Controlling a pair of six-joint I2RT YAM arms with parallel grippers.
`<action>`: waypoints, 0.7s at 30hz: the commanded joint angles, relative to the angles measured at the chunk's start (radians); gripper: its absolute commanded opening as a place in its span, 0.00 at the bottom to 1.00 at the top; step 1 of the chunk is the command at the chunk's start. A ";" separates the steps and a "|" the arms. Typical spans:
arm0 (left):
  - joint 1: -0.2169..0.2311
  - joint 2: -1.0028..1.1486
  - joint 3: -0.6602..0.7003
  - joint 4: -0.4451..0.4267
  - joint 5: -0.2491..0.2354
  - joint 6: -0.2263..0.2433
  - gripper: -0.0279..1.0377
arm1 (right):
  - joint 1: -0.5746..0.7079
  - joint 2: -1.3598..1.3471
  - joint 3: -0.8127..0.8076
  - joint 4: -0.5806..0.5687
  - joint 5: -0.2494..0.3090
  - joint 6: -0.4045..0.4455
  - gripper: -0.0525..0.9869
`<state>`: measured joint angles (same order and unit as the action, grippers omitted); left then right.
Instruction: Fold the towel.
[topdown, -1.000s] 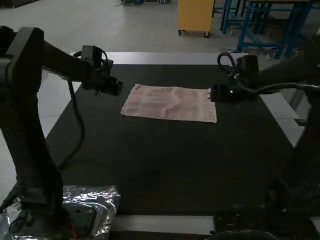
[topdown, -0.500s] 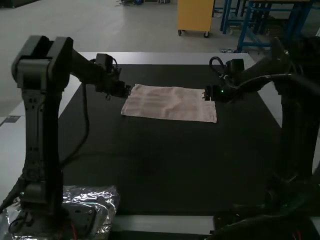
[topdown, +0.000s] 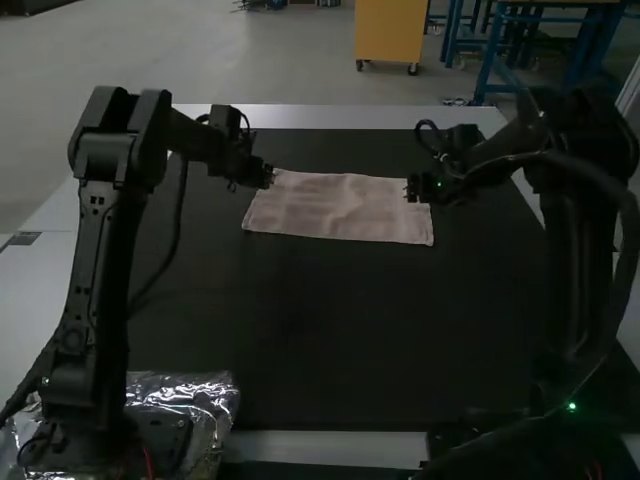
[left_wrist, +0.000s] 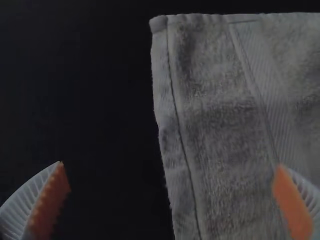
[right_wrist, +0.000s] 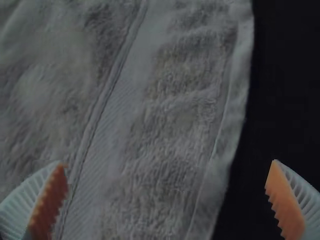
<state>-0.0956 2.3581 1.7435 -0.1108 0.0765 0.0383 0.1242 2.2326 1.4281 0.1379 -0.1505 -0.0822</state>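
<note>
Towel: pale pink, rectangular terry cloth, lying spread on the far half of the black-topped bench, long sides running across. Shallow wrinkles in the middle; a smoother woven band crosses it near each short end, inside the stitched hem. Number of layers: cannot tell.

Left claw, black in the high view: at the towel's far left corner. Own wrist view: white ribbed fingers with orange pads set wide apart, nothing gripped. The left hem runs through the gap; one finger is over dark bench top, the other over cloth. Contact with the towel: cannot tell.

Right claw: at the towel's right end, near the far corner. Same finger type, orange pads wide apart, nothing gripped. One finger over cloth, the other over dark bench top, right hem between. Contact: cannot tell here either.

Both black jointed arms, left and right, extend over the bench from opposite sides. Crinkled silvery plastic sheet lies around the left arm's base, well apart from the towel.
</note>
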 joint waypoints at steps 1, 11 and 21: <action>-0.010 0.023 0.063 -0.003 0.012 -0.017 0.92 | -0.020 0.013 0.046 0.008 0.012 -0.010 0.92; -0.015 0.093 0.152 -0.032 0.012 -0.021 0.92 | -0.028 0.099 0.147 0.005 0.016 -0.008 0.92; -0.015 0.168 0.243 -0.047 0.012 -0.020 0.92 | -0.032 0.185 0.261 -0.015 0.014 -0.008 0.92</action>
<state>-0.1043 2.5114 1.9354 -0.1593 0.0792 0.0284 0.1097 2.4069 1.6451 0.1219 -0.1452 -0.0826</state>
